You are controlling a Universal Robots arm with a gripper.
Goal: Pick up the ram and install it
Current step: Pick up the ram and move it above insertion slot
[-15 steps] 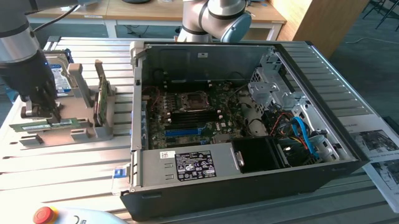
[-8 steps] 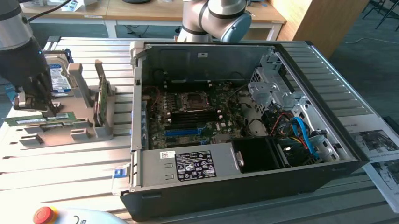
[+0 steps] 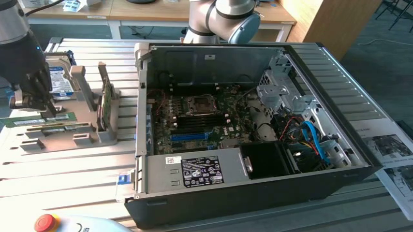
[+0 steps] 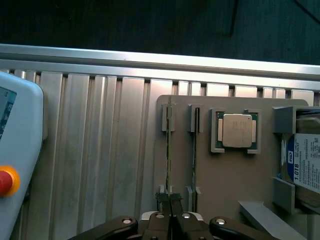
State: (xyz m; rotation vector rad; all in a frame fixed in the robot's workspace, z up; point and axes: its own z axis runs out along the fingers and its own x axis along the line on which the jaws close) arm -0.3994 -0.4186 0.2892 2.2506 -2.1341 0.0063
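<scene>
Tool (image 3: 53,109) (image 4: 172,201) is narrow, fingers pinched near the middle of the ram (image 3: 37,120) (image 4: 169,145). The ram is held on edge above the grey holder (image 3: 84,141) (image 4: 225,185), lifted out of its slot. Second ram stick (image 3: 59,128) (image 4: 195,145) is in the next slot, just beside and parallel.

Holder contents:
- Second ram stick.
- CPU chip (image 4: 236,131), flat in a square recess near the second stick.
- Hard drive (image 3: 59,79) (image 4: 306,165) with a blue-white label, in an end bay.
- Wider green card (image 3: 106,104), standing on edge at 3 o'clock of the sticks in the exterior view.

Holder sits on the slatted metal table (image 3: 58,176) (image 4: 100,150), at 9 o'clock of the open PC case (image 3: 258,195).

Case contents:
- Motherboard (image 3: 193,121) flat on the floor, with a CPU socket (image 3: 197,105).
- Blue slots (image 3: 190,137) at 6 o'clock of the socket.
- Power supply (image 3: 193,171) with a label, along the 6 o'clock wall.
- Blue cables (image 3: 310,133) at 3 o'clock.

Pendant (image 3: 84,224) (image 4: 17,140) with a red button (image 3: 44,222) (image 4: 5,181) lies at 7 o'clock of the case.
</scene>
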